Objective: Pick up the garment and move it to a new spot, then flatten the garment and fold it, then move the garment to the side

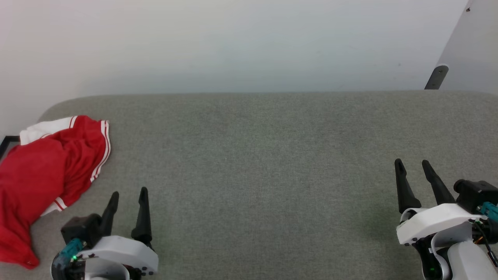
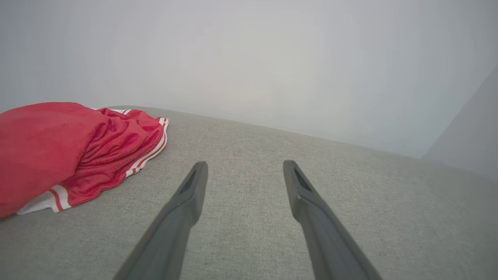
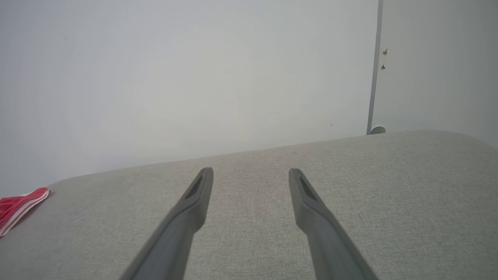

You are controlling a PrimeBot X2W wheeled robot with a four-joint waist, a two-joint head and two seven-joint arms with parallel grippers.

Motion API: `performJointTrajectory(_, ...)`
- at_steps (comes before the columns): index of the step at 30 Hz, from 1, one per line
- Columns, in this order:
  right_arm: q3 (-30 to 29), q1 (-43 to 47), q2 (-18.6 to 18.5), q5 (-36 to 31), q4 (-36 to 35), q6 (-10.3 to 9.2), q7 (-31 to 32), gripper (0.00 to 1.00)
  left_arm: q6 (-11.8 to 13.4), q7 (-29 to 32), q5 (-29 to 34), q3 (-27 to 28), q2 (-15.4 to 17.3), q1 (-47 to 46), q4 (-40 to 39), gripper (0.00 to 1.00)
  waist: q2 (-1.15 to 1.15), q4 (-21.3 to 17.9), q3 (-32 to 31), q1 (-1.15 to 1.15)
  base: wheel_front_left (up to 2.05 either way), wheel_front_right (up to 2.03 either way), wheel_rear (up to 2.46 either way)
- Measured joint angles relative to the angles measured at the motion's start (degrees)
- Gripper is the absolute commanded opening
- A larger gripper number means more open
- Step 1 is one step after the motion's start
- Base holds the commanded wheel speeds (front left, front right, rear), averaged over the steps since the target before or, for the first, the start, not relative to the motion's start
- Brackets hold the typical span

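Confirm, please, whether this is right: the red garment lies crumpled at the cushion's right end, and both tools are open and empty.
Not quite: the head view shows the garment crumpled at the left end of the grey cushion, beside the left tool. That and the right tool are indeed open and empty.

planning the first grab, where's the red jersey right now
The jersey lies crumpled at the head view's left edge on the grey surface, beside the left gripper.
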Motion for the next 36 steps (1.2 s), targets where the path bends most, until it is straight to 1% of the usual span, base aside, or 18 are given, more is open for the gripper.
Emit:
performJointTrajectory(15, -1.3, -1.0, 0.2, -5.8, 1.3, 0.01, -1.9, 1.0, 0.0, -2.0, 6.8, 0.0, 0.1, -0.5, 1.4, 1.0, 0.0, 0.1, -0.1, 0.0, 0.0, 0.0, 0.0)
performJointTrajectory(26, -2.3, -0.6, 0.3, -10.4, 1.4, 0.07, -3.1, 1.0, -0.6, -3.2, 10.8, 0.8, 0.0, -0.6, 3.1, 1.0, 0.0, 0.2, -0.4, 0.0, 0.0, 0.0, 0.0)
performJointTrajectory(36, -3.2, 0.0, 1.0, -12.5, 1.3, 0.08, -4.2, 1.0, -1.1, -4.2, 14.4, 1.9, -0.2, -0.8, 4.1, 1.0, 0.0, 0.2, -0.7, 0.0, 0.0, 0.0, 0.0)
